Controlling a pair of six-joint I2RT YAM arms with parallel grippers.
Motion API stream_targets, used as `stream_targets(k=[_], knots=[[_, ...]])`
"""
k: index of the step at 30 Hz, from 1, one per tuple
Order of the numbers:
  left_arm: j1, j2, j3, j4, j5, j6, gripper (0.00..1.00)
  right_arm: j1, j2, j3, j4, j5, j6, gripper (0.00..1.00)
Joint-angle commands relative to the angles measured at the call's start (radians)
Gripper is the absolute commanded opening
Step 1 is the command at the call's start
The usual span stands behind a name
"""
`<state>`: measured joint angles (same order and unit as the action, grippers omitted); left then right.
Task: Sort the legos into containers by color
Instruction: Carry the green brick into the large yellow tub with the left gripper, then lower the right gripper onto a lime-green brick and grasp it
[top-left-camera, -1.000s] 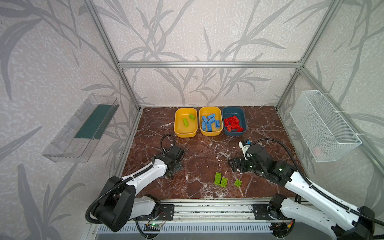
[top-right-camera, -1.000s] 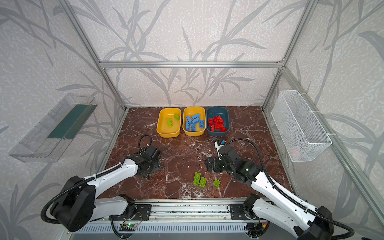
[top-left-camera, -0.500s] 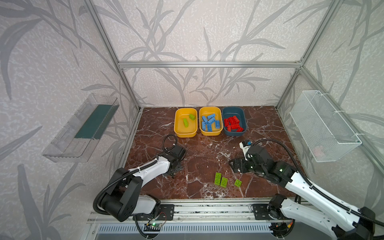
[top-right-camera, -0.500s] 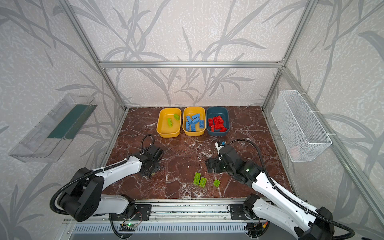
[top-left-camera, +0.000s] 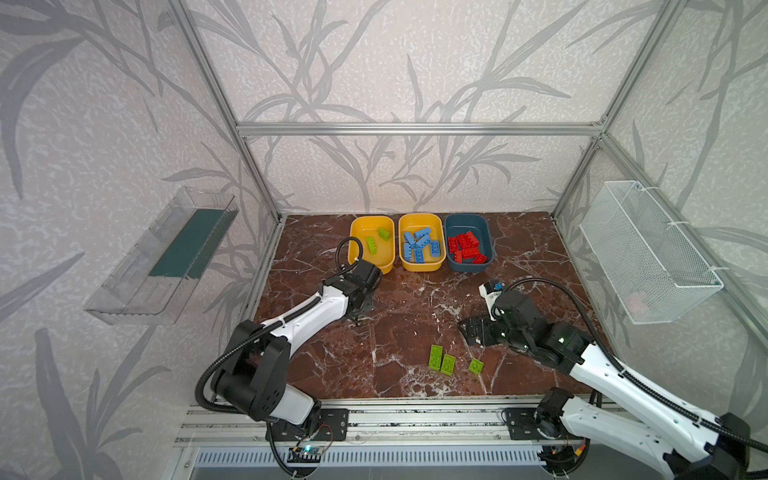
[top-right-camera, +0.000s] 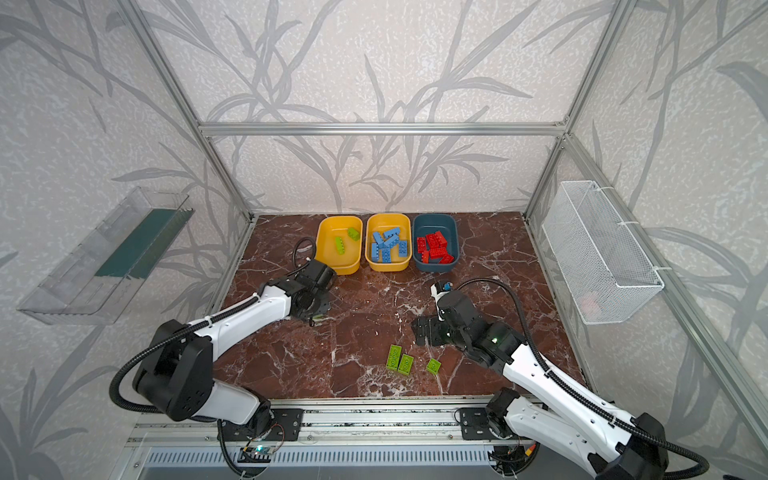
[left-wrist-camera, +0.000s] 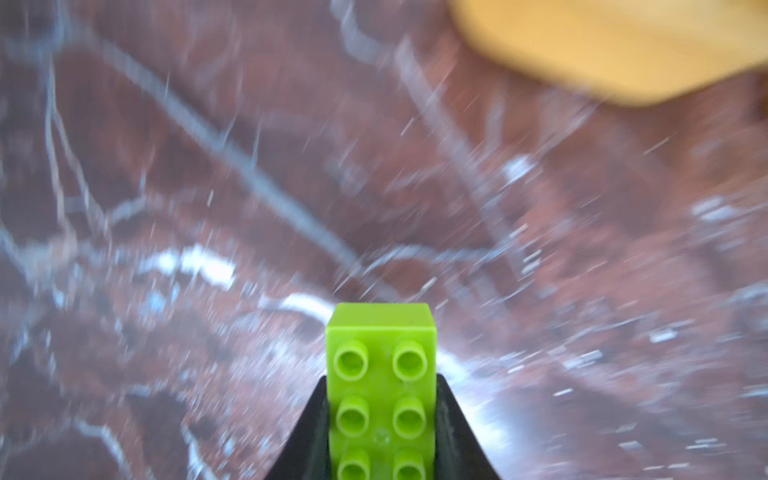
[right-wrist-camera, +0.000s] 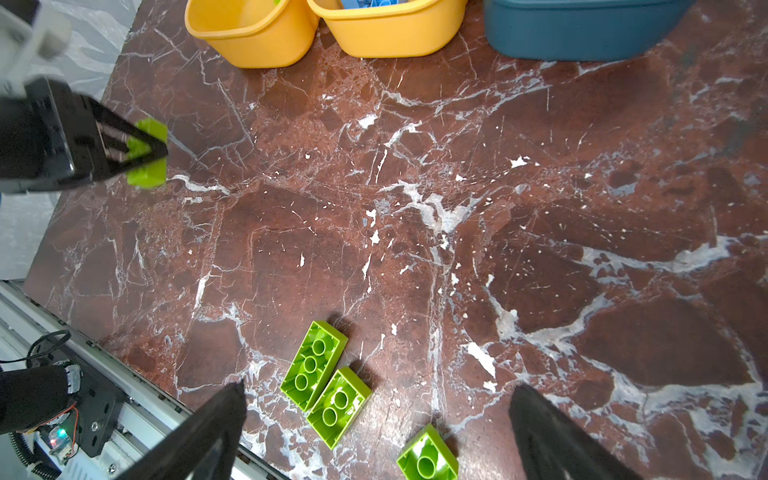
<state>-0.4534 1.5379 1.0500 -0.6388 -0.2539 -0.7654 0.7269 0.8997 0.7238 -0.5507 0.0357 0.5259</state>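
Surface: dark red marble table (top-left-camera: 411, 316) with white veins, closed in by leaf-patterned walls and aluminium bars.
Walls: clear plastic tray (top-left-camera: 162, 257) hung on the left wall, and white wire basket (top-left-camera: 648, 253) hung on the right wall.
Containers: three tubs stood in one row at the far edge, just beside each other. These were the left yellow tub (top-left-camera: 360, 230), the middle yellow tub (top-left-camera: 420, 268) and the dark blue tub (top-left-camera: 465, 224).
Sorted legos: two green bricks (top-left-camera: 384, 233) lay in the left yellow tub. The blue bricks (top-left-camera: 419, 248) were heaped in the middle yellow tub and the red bricks (top-left-camera: 465, 247) in the dark blue tub.
Loose legos: two long green bricks (right-wrist-camera: 313, 363) lay side by side near the front edge, with their hollow undersides up. The small green brick (right-wrist-camera: 428, 457) lay a little apart from them, also underside up.
Left gripper: the left gripper (left-wrist-camera: 381, 382) pinched the held green brick (left-wrist-camera: 380, 399) by its long sides, studs facing the wrist camera. It was near the front wall of the left yellow tub. The left wrist view was blurred, but the brick was lifted clear of the marble.
Right gripper: the right gripper (right-wrist-camera: 378, 395) had its fingers (right-wrist-camera: 224, 411) spread wide and held nothing. It was over the loose legos, and in the right wrist view the long green bricks showed between the fingers.
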Motion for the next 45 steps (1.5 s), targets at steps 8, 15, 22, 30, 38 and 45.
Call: stream_targets(k=[8, 15, 22, 30, 38, 45], knots=[[0.126, 0.397, 0.543, -0.086, 0.03, 0.168, 0.24, -0.014, 0.054, 0.024, -0.004, 0.038, -0.023, 0.99], [0.177, 0.684, 0.925, -0.217, 0.1, 0.208, 0.44, -0.072, 0.102, 0.052, 0.006, 0.026, -0.042, 0.99], [0.176, 0.686, 0.967, -0.212, 0.129, 0.209, 0.82, -0.088, 0.196, 0.091, 0.026, 0.025, -0.066, 0.99], [0.129, 0.296, 0.456, 0.043, 0.139, 0.14, 0.82, -0.025, 0.274, 0.102, 0.008, 0.037, -0.019, 0.99], [-0.016, -0.046, -0.026, 0.139, 0.057, 0.069, 0.86, 0.112, 0.272, 0.092, -0.045, 0.085, 0.057, 0.93], [-0.087, -0.361, -0.333, 0.151, -0.005, -0.045, 0.88, 0.228, 0.345, 0.092, 0.017, 0.068, 0.152, 0.83]])
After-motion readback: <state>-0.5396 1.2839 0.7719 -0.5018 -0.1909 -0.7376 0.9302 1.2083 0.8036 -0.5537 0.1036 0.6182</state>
